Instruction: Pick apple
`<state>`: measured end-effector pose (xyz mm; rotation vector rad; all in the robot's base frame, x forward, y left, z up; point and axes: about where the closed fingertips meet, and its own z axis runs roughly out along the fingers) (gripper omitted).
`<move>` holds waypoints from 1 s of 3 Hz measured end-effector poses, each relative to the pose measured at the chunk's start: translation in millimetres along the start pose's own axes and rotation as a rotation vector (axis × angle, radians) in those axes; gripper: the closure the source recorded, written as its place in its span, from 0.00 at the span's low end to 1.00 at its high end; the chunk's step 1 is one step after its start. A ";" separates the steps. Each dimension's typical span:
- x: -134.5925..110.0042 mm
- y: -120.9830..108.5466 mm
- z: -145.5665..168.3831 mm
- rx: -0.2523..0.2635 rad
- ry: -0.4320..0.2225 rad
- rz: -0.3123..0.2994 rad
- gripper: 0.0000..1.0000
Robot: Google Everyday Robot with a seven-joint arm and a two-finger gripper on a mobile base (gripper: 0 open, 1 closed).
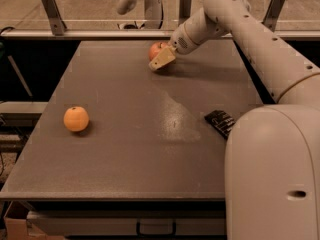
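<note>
The apple [155,48], red with a yellowish blush, sits on the grey table [125,154] near its far edge, a little right of centre. My gripper [162,59] is right at the apple, its tan tip low against the apple's front right side and covering part of it. The white arm reaches to it from the right foreground across the table's far right corner.
A plain orange fruit [76,119] lies at the table's left. A flat black object [219,122] lies at the right, partly hidden by my arm's large white body [272,174]. A metal rail with posts [52,9] runs behind the table.
</note>
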<state>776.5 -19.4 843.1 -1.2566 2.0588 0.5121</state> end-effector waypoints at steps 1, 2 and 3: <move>-11.0 15.9 -20.7 -0.060 -0.038 0.003 0.64; -28.2 46.4 -74.4 -0.139 -0.133 -0.060 0.87; -28.7 52.0 -76.1 -0.160 -0.147 -0.081 1.00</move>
